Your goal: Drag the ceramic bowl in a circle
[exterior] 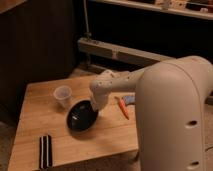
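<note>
The ceramic bowl (82,117) is a round, shallow, glossy black bowl in the middle of the wooden table (35,120). My gripper (97,106) reaches down from the white arm and sits at the bowl's right rim, touching it. The arm's wrist hides the bowl's far right edge. A small translucent white plastic cup (63,96) stands just up-left of the bowl, close to its rim.
An orange carrot-like object (123,107) lies right of the bowl, with a blue-grey item (128,99) beside it. A black striped rectangular object (45,151) lies near the table's front left edge. A dark wall and shelving stand behind the table.
</note>
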Available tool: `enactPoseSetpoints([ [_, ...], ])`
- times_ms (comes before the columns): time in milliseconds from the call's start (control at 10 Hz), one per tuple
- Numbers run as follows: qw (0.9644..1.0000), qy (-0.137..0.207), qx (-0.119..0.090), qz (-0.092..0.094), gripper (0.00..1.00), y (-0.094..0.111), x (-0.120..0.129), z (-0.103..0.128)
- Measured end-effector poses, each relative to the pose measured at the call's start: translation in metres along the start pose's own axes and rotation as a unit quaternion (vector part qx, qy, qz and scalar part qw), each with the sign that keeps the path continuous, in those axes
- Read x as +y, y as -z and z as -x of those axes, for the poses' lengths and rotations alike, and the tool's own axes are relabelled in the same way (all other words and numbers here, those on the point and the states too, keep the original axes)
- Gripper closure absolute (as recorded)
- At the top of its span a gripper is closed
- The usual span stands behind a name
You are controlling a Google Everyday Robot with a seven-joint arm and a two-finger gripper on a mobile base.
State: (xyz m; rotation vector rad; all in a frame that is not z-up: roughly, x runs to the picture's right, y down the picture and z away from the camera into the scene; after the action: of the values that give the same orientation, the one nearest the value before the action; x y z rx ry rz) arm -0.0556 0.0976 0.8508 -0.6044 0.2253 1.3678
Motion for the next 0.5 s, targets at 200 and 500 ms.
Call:
enactPoseSetpoints([
  [200, 0.9997, -0.021, -0.007, -0.003, 1.0, -0.003, -0.01, 0.014],
  [500, 0.9976, -0.054, 0.0, -0.044, 1.0, -0.02, -0.042, 0.027],
])
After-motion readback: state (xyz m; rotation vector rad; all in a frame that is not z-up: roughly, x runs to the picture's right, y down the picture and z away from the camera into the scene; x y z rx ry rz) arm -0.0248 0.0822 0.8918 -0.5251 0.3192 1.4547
